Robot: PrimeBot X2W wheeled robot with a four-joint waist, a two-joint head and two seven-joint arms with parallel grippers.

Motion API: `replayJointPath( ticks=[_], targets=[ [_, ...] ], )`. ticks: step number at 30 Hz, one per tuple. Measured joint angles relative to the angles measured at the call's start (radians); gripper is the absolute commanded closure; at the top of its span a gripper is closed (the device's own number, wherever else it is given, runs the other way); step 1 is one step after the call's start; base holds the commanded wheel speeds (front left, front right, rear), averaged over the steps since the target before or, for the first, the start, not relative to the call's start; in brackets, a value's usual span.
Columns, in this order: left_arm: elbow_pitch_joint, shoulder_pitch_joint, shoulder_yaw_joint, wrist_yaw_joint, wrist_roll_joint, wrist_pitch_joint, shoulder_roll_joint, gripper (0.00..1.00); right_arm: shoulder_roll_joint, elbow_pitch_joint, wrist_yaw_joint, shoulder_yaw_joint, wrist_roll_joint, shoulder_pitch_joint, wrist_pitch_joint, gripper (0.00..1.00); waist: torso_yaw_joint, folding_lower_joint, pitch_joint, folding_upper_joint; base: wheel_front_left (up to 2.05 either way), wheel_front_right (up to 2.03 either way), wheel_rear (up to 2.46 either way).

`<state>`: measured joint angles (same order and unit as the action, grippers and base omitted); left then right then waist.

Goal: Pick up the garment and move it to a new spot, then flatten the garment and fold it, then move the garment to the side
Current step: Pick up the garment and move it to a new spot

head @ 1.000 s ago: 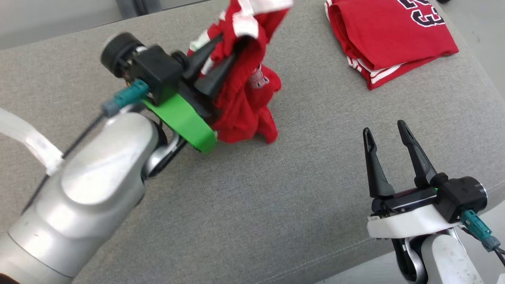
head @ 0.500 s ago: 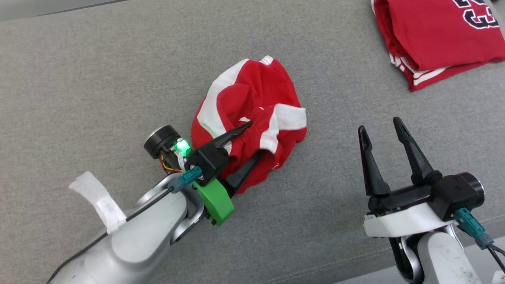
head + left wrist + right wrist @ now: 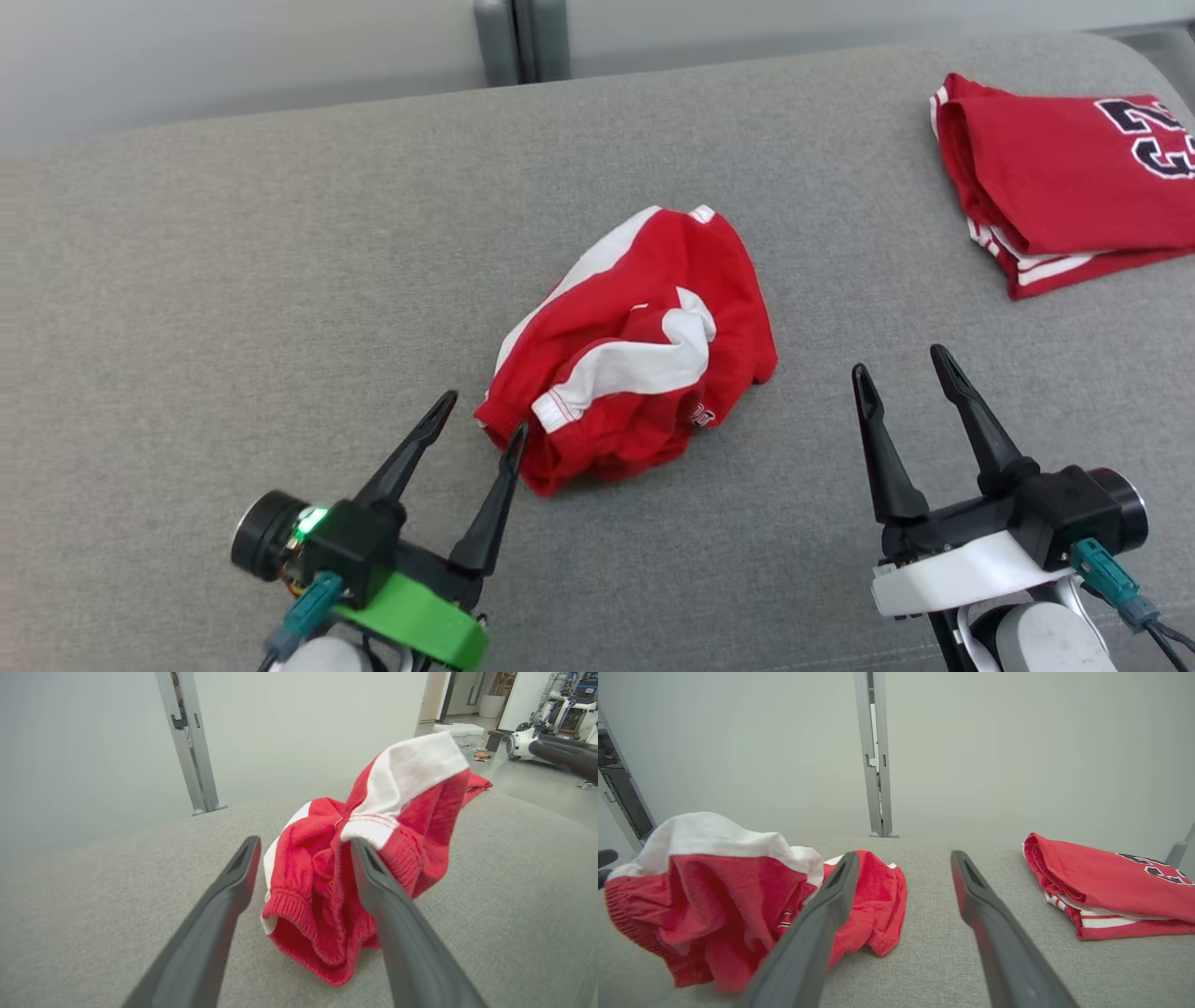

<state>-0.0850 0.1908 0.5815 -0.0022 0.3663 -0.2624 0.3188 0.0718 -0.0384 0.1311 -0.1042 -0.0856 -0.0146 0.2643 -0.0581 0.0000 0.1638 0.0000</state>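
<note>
Garment (image 3: 635,345) lies crumpled on the cushion (image 3: 233,280); left tool (image 3: 485,413) and right tool (image 3: 898,360) stand jaws apart, empty. Relocation apparently done; flattening, folding, moving aside remain.

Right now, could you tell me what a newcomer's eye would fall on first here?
The crumpled red-and-white garment heaped at the middle of the grey cushion, just ahead of the open left pincer. Next, the folded red jersey at the far right, beyond the open right pincer.
</note>
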Motion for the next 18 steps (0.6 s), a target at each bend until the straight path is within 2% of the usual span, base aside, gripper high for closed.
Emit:
replayJointPath(
  ticks=[6,18],
  targets=[
    [0.107,-0.182,-0.155,0.006,-0.024,0.0,-0.04,0.0,0.003,0.004,0.0,0.007,-0.002,0.04,0.0,0.0,0.044,0.0,-0.063,0.0,0.0,0.0,0.0],
    [0.22,-0.407,-0.463,-0.044,-0.102,0.0,-0.232,0.0,-0.004,0.007,0.0,0.049,-0.011,0.116,0.0,0.0,0.075,0.0,-0.171,0.0,0.0,0.0,0.0]
  ],
)
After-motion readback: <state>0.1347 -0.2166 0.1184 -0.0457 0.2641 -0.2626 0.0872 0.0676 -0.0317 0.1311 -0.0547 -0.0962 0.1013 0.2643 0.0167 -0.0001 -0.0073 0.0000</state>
